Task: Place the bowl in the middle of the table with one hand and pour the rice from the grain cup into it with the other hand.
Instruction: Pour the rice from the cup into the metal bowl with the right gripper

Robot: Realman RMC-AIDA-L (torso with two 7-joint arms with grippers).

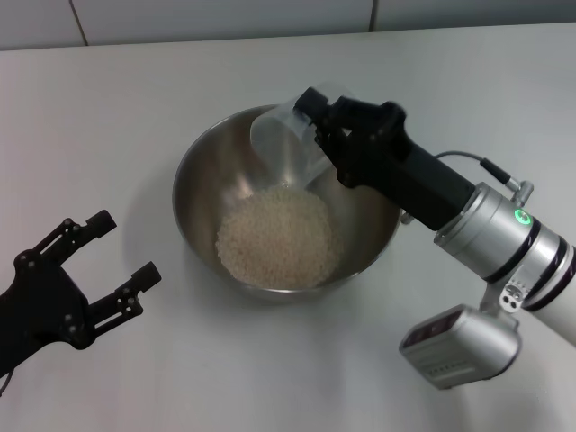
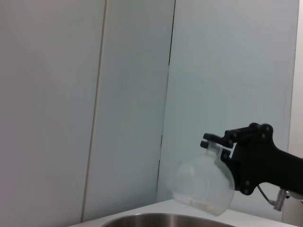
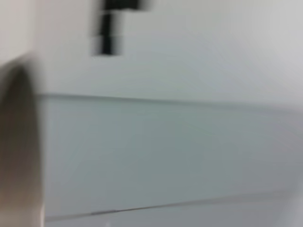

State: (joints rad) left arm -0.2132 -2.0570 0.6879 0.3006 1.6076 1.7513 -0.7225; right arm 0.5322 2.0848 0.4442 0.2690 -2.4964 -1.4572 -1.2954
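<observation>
Over the bowl [image 1: 286, 211], mid-tabletop [image 1: 135, 108], the right tool [image 1: 317, 126] is gripping the tipped grain cup [image 1: 290, 144] by its handle; rice [image 1: 277, 236] is heaped below. Cup is looking light, thin, crushable (hold gently). Left tool [image 1: 103, 261] is idling nearby, spread wide.

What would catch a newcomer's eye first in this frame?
The steel bowl in the middle of the white table, with a pale heap of rice in its bottom. Just above its far rim, the right gripper holds the clear grain cup tipped mouth-down over the bowl, looking nearly empty. The left gripper hangs open over the table on the bowl's left, holding nothing.
</observation>
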